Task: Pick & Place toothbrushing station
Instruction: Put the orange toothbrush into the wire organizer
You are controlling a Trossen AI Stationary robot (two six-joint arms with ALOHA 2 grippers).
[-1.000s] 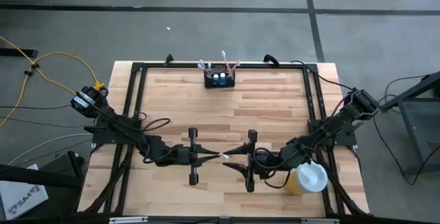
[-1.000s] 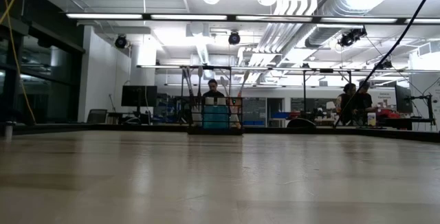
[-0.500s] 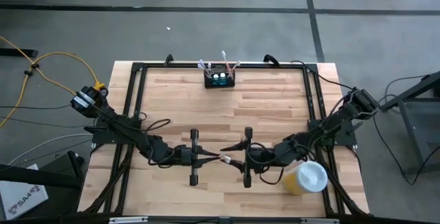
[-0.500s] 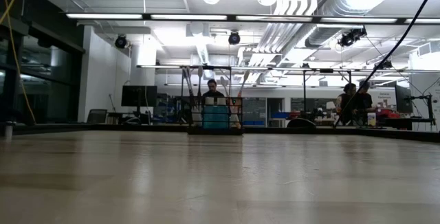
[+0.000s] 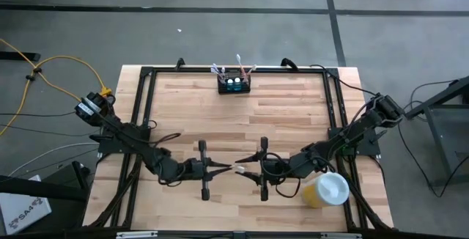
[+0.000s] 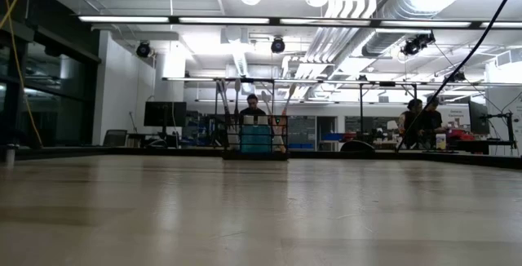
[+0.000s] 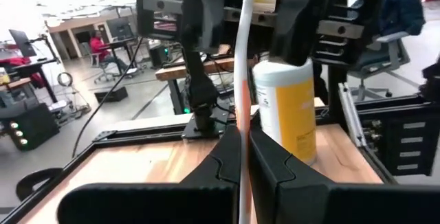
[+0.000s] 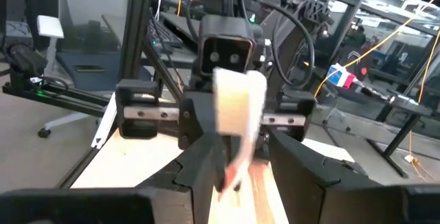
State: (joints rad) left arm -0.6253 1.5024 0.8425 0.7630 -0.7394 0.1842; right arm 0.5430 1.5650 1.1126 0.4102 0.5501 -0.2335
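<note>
Two grippers meet at the near centre of your counter (image 5: 293,114): left gripper (image 5: 226,169) clamped on a white toothbrush (image 7: 242,80), right gripper (image 5: 242,171) open around its head, apparently for handover. The toothbrushing station (image 5: 234,83) waits at the far edge.

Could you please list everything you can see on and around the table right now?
toothbrushing station: one, black, far edge of the table, brushes standing in it.
toothbrush: one, white, between the two grippers near the table's front.
cup: one, yellow with white lid, front right.
table: one, light wood, black frame.
people: a few, far back in the room.
left gripper: jaws shut on the toothbrush.
right gripper: jaws open around its other end.
</note>
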